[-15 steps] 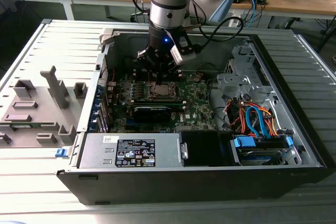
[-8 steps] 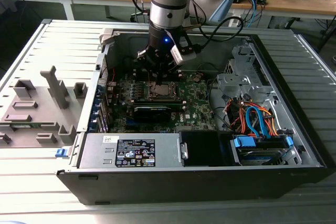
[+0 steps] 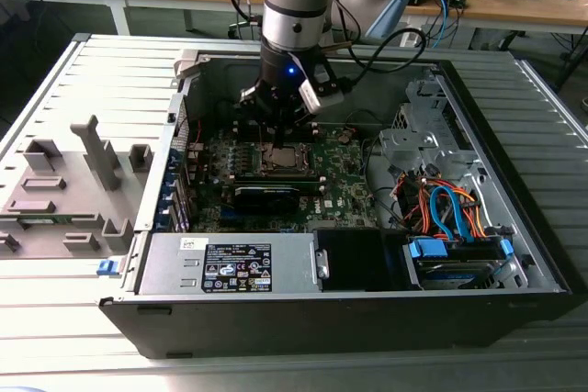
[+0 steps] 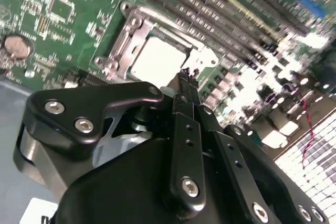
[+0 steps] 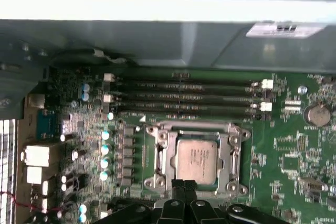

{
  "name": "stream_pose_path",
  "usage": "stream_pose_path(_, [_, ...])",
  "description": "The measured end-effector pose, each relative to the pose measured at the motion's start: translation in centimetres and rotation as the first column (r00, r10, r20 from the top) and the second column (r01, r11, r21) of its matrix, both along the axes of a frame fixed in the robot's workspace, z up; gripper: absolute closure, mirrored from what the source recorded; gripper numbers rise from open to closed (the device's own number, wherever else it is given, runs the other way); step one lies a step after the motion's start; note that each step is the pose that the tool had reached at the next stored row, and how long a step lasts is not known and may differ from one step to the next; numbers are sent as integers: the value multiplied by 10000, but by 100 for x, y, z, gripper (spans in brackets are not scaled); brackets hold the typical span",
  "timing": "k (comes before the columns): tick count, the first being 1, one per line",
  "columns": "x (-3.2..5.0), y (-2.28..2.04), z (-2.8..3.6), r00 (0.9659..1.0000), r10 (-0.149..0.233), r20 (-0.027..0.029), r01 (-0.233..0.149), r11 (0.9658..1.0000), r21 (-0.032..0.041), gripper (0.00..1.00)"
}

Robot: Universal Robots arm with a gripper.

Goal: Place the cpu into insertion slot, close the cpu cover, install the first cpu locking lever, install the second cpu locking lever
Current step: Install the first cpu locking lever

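In the exterior view, one arm is reaching down at the upper middle of the frame into an open computer case (image 3: 514, 263) sitting on a grey slatted table (image 3: 55, 319); its gripper (image 3: 276, 141) is hovering right over the insertion slot (image 3: 281, 159). Wooden benches are running along the top edge.

In the second wrist view, the fingers (image 4: 188, 145) are pressing together (nothing between them), tips just beside the single cpu (image 4: 156, 60).

In the first wrist view, one cpu (image 5: 197, 160) is sitting in its slot with the cpu cover (image 5: 231, 148) framing it, below four memory slots (image 5: 184, 95).
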State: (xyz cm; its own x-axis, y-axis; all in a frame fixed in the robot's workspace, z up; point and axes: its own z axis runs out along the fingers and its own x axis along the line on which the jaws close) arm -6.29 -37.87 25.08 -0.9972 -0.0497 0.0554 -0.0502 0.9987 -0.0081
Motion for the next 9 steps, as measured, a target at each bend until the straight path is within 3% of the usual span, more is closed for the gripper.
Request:
stream_pose_path(1, [0, 0, 0, 10000, 55, 0, -55, 9999, 111, 89])
stream_pose_path(3, [0, 0, 1, 9997, 248, -1, -248, 9996, 113, 89])
stream_pose_path(4, [0, 0, 0, 9983, 582, -1, -582, 9982, 113, 89])
stream_pose_path(5, [0, 0, -8, 9973, 583, 456, -587, 9982, 86, 89])
stream_pose_path(9, [0, 0, 12, 9972, 583, 466, -587, 9982, 81, 89])
